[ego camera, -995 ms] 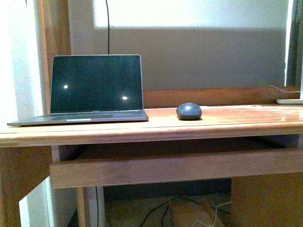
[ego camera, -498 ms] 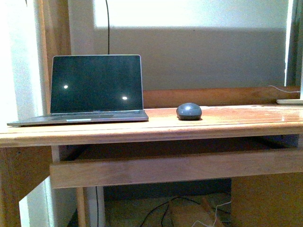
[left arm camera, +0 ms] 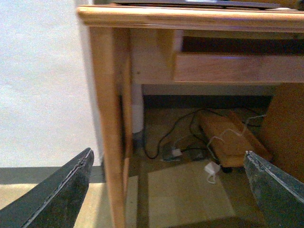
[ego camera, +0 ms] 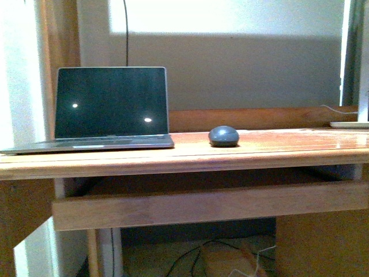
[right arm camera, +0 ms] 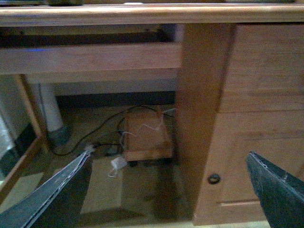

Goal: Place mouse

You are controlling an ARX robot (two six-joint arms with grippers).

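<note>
- Inspecting the desk (ego camera: 242, 151) from the front view: the mouse (ego camera: 223, 136) sits on the wooden top, just to the right of the open laptop (ego camera: 109, 109) and apart from it, with bare wood all around.
- Neither of my arms appears in the front view.
- Left gripper (left arm camera: 171, 190): jaws spread wide, nothing between them. It hangs low, below the desktop, facing the desk's left leg (left arm camera: 111, 118) and the cables (left arm camera: 175, 137) on the floor.
- Right gripper (right arm camera: 168, 190): jaws likewise wide apart and empty. It too is low, facing the cupboard door (right arm camera: 266, 118) with its small knob (right arm camera: 213, 178) and the space under the desk.
- Relation to the task item: the mouse lies above and well apart from both grippers; it shows in neither wrist view.
- Handling judgement: the mouse looks small, light and rigid. Its smooth domed shell is likely slippery, so pads closing high on the dome could slide off.
- Recommended hold: across the two long sides, low near the base, where the flanks are steepest.
- Risk noted: a glancing touch may skate it across the polished wood.
</note>
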